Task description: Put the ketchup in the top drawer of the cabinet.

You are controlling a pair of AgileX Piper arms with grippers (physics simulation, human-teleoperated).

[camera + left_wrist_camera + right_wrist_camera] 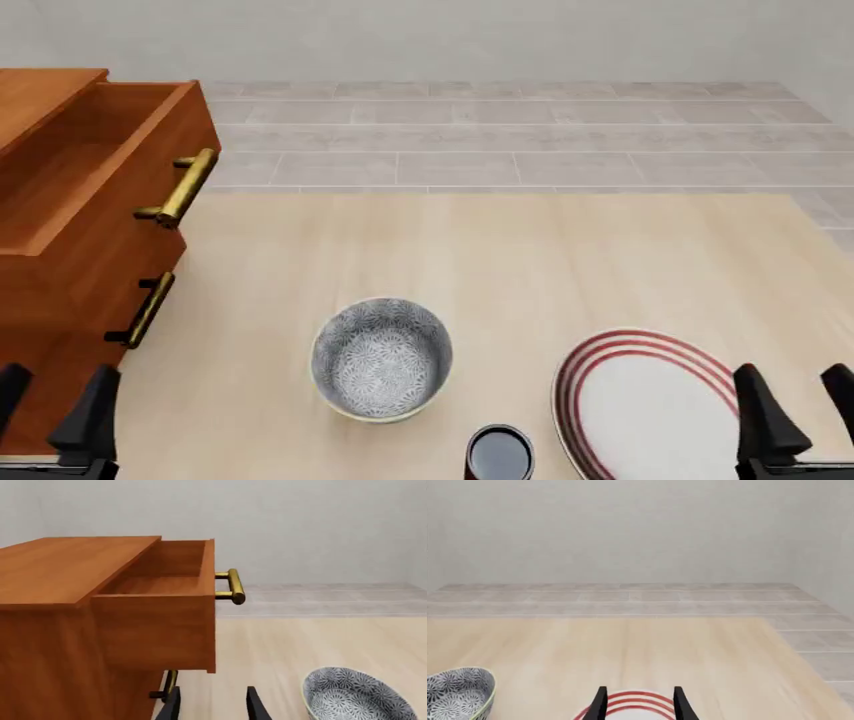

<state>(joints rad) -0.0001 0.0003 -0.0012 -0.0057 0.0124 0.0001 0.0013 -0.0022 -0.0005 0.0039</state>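
Standing at the far left of the front view, the cabinet (pixel 60 300) is the biggest thing on the light wooden surface (pixel 534 260). The top drawer (pixel 100 160) is pulled out toward the middle of the surface, and its inside looks bare in both the front view and the left wrist view. Its brass handle (pixel 180 187) points to the right. Under it the lower drawer (pixel 94 320) is closed, with its own brass handle (pixel 144 310).

At the near left corner, the left end effector (pixel 54 420) hangs just in front of the cabinet. Its two dark fingers are spread apart and nothing is between them.

Further right, near the middle, there is a grey patterned bowl (pixel 382 358), upright on the surface. Just beside it, to the right and closer to the camera, the ketchup (pixel 501 455) stands upright at the near edge of the view, so only its dark glossy top and a bit of red side are visible. It is apart from the bowl and well apart from the cabinet.

To the right of the ketchup lies a white plate with red rings (pixel 641 400). The right end effector (pixel 801 410) is above the right part of this plate, its fingers also spread and holding nothing.
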